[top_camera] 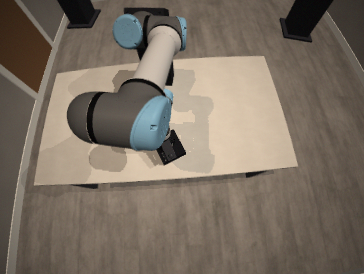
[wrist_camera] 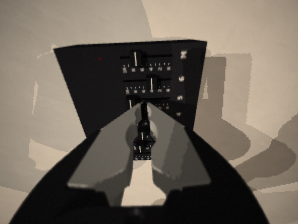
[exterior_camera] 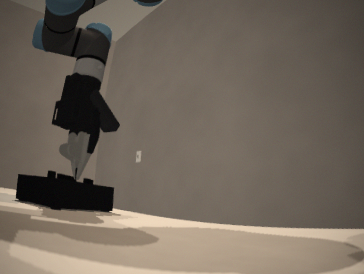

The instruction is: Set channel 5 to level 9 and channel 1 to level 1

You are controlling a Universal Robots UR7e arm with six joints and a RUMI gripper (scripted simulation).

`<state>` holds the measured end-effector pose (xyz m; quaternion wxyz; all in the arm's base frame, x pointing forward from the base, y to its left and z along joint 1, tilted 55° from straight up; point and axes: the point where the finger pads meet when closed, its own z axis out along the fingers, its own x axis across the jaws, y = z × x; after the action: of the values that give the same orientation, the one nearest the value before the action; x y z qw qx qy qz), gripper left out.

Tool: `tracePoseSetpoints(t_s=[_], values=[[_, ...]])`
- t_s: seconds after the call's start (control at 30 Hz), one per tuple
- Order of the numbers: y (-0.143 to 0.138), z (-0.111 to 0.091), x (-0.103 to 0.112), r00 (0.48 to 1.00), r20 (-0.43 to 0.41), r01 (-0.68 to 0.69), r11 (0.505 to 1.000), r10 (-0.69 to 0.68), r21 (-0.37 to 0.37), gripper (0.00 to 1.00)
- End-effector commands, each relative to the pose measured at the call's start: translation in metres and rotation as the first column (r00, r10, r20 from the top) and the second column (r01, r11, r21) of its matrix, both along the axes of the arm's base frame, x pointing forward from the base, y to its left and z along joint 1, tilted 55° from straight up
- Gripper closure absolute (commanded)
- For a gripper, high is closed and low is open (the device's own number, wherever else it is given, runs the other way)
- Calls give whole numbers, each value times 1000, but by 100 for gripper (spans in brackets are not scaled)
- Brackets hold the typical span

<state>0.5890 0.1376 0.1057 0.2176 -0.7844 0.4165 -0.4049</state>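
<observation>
The black lighting desk (top_camera: 175,150) (exterior_camera: 65,192) (wrist_camera: 75,65) stands on the table. In the wrist view its faders run left to right, with 10 at the left and 0 at the right. The channel 5 cap (wrist_camera: 132,103) stands near the left end, around 9. The channel 6 cap (wrist_camera: 151,83) is right of mid-track. My gripper (exterior_camera: 76,178) (wrist_camera: 145,103) is shut and empty, its tips low over the desk, just right of the channel 5 cap; contact cannot be told. Lower caps show partly between the fingers; channel 1 cannot be read.
The top fader cap (wrist_camera: 136,58), at the desk's far row in the wrist view, is left of mid-track. The pale table (top_camera: 240,115) carries the desk near its front edge. The arm covers part of the desk from above in the top view.
</observation>
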Motion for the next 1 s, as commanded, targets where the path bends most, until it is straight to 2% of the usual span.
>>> tracePoseSetpoints(t_s=[0.0, 0.4, 0.8, 0.97], values=[[-2, 1, 1, 1000, 1, 0, 1000, 0, 0, 100], [-2, 3, -1, 1000, 1, 0, 1000, 0, 0, 100], [-2, 22, -27, 1000, 1, 0, 1000, 0, 0, 100], [-2, 24, -31, 1000, 1, 0, 1000, 0, 0, 100]])
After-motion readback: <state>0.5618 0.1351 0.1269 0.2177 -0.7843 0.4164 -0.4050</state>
